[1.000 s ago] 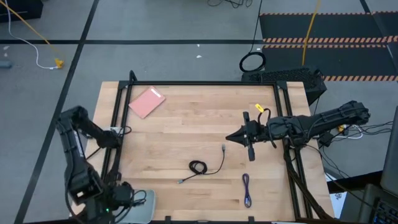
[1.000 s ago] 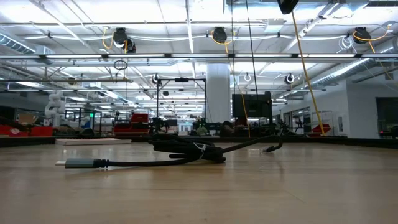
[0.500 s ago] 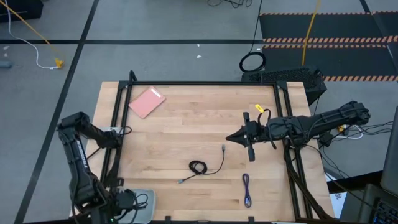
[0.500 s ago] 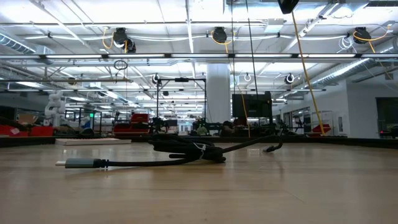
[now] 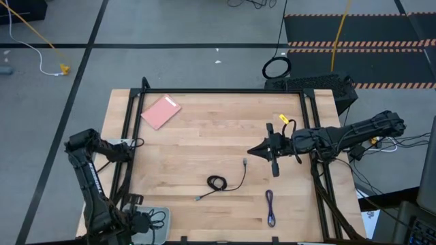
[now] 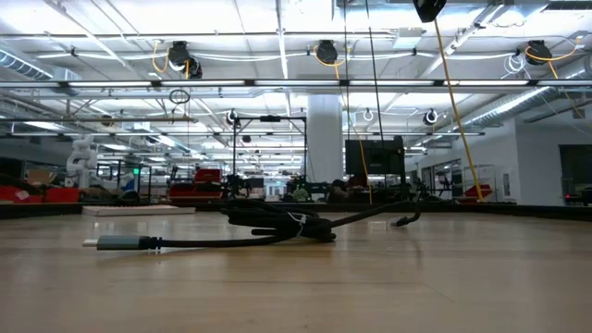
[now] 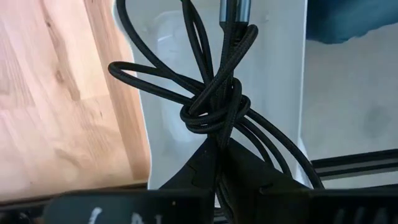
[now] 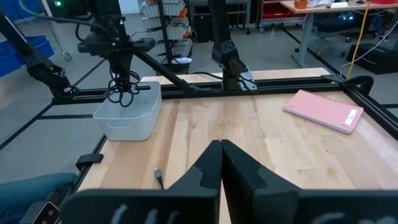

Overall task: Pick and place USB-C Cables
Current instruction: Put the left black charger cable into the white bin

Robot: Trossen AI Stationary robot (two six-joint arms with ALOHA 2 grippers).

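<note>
My left gripper hung at the lower left of the high view, its arm bent up along the left edge, elbow near mid-height. In my left wrist view my fingers were pinched together on a knotted black cable, which dangled from them. My right gripper sat right of centre in the high view, pointing left, its arm stretched out level from the right edge. In my right wrist view its two fingers were pressed together, holding nothing.

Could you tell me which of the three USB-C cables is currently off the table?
The knotted black cable held by the left gripper over the white bin; the other black cable and purple cable lie on wood.
</note>
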